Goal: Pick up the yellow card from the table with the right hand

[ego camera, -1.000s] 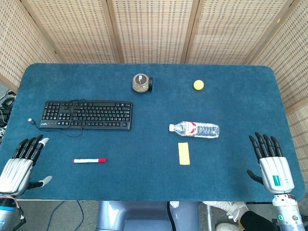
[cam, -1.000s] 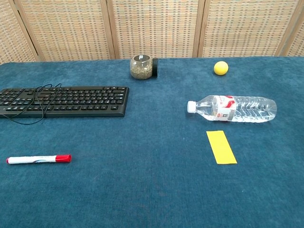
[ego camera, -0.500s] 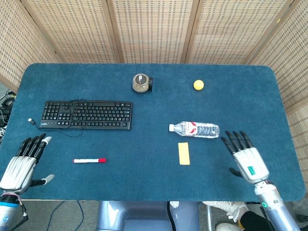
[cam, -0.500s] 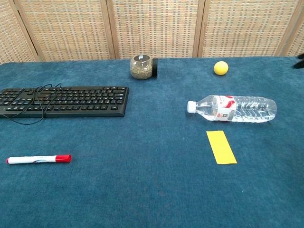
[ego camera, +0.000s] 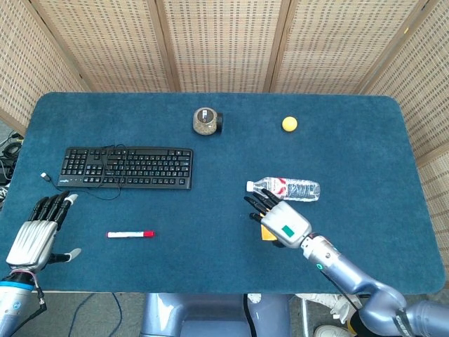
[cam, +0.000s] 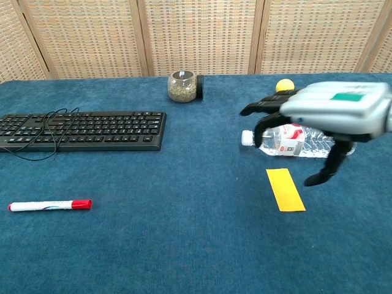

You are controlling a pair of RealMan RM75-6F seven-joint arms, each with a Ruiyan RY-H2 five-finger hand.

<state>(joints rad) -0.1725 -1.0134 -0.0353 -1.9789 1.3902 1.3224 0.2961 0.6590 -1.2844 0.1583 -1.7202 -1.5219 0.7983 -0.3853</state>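
Even, bright, diffuse light with only faint soft shadows. Both views are sharp, except the right hand (cam: 334, 113), slightly motion-blurred in the chest view. No glare on the counter (ego camera: 210, 260).

- In the head view, the right hand (ego camera: 283, 223) covers most of the yellow card (ego camera: 266, 236).
- In the chest view, it hides part of the water bottle (cam: 288, 139) and yellow ball (cam: 282, 82).

Looks like a lab/test setup, not a home: blue felt table (ego camera: 393, 140) fenced w/ woven screens (ego camera: 217, 42) behind it, staged misc. props on it, e.g. keyboard (ego camera: 126, 167), marker (ego camera: 130, 234), jar (ego camera: 205, 120).
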